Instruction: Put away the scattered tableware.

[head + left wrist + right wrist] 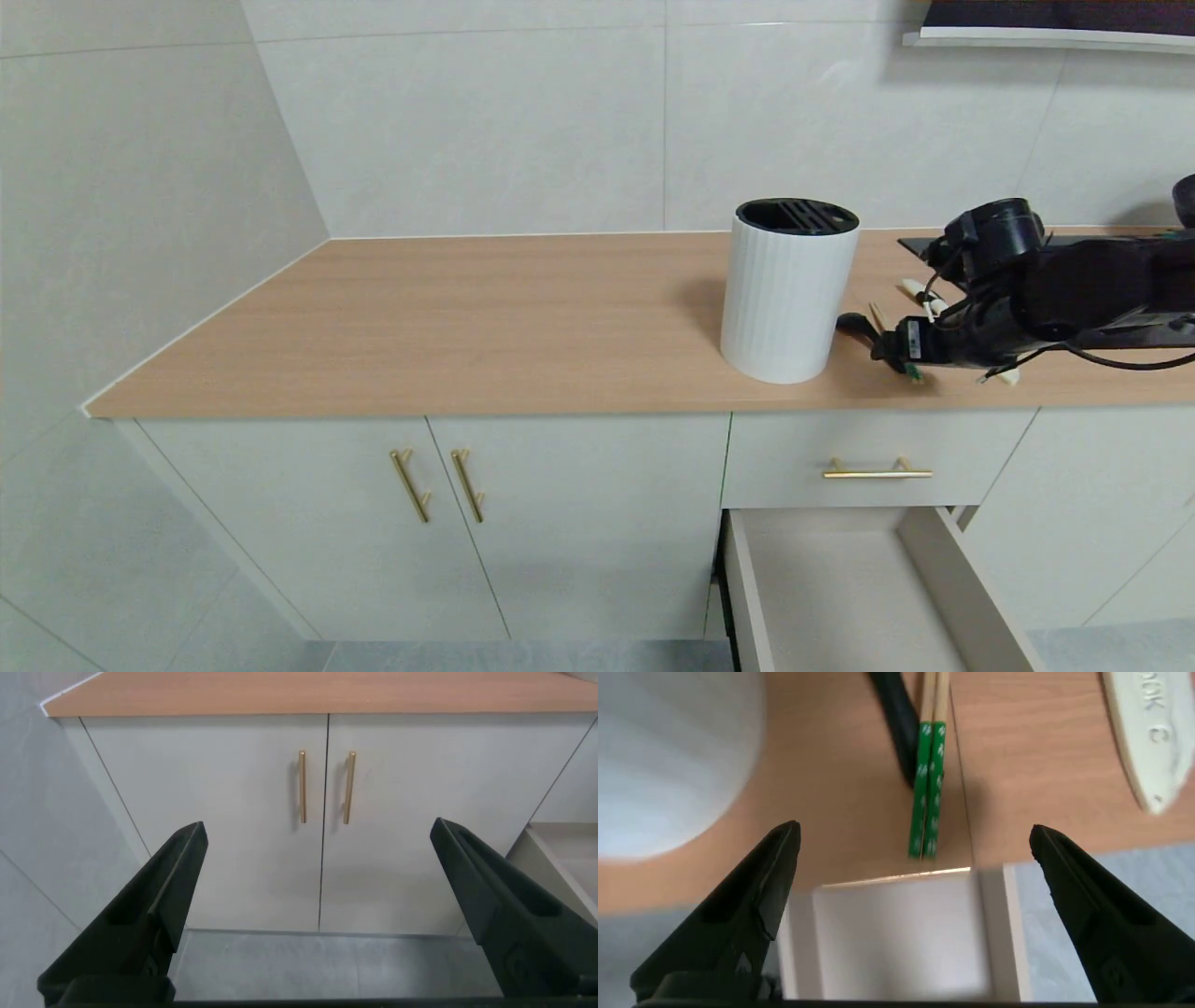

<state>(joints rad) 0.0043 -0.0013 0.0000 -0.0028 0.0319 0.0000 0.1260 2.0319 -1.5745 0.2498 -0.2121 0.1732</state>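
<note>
Hovering low over the front edge of the counter (pixel 523 317), the right gripper (pixel 912 835) has its jaws spread wide with nothing between them. A pair of chopsticks (pixel 929 775) with green-wrapped ends lies right under the gap, running lengthwise between the fingers. The likely reason for the pose is that a wide opening lets a finger drop on either side of the pair for one pinch.

The chopsticks lie side by side and touching, green ends at the counter's front edge. A black utensil (pixel 895 723) lies just beside them, and a white sheathed knife sits farther off on the same counter.

A white ribbed holder (pixel 789 289) with a black slotted top stands upright near the gripper, on its left. It is probably the destination, which would explain working right next to it. An open drawer (pixel 840 597) sits below the counter edge under the gripper and could be the other place to put things; which one is meant cannot be told.

The left gripper (pixel 318 829) is also wide open and holds nothing. It is low, facing the cabinet doors (pixel 411 812), well apart from the tableware and apparently placed out of the way.

The task looks early: nothing sticks out of the holder and the pieces are still on the counter. One risk is that thin sticks at the edge could roll or split apart when pinched.
</note>
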